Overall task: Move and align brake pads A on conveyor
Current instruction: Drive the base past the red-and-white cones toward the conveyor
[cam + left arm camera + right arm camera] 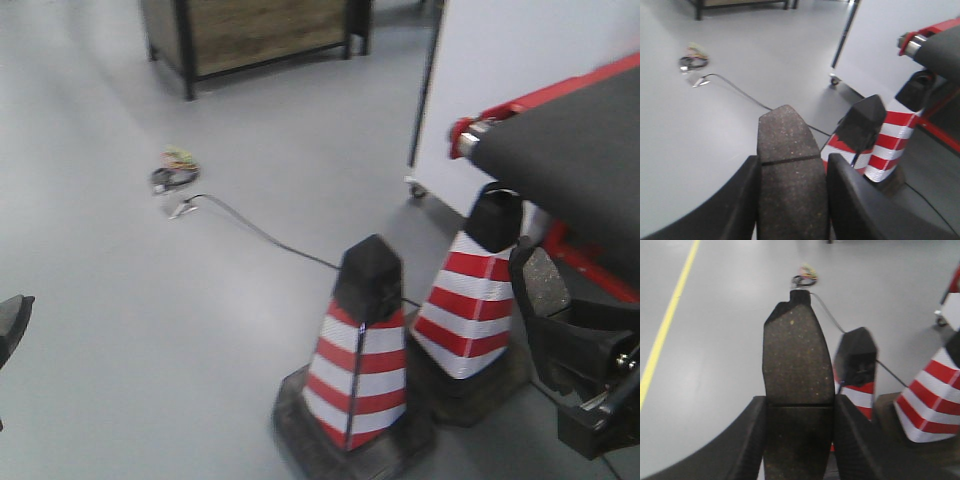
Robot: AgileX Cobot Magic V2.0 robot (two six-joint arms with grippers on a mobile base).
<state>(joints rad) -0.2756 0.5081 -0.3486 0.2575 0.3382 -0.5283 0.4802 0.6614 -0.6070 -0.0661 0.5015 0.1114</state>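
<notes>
Left end effector [790, 200] clenched on one brake pad [788, 170], held above the floor [700, 135]; right end effector [799, 440] likewise gripping a second brake pad [797, 360]; conveyor [580, 160] stands apart, beside two striped cones [365, 350].

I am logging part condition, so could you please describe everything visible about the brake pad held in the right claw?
The brake pad is a flat, curved oblong with a dark grey, speckled, gritty-looking face crossed by one thin groove. Its far end has a small notched corner. It sticks forward from the right claw, whose two black fingers press its long edges. It hangs in the air above the grey floor, touching nothing else.
</notes>
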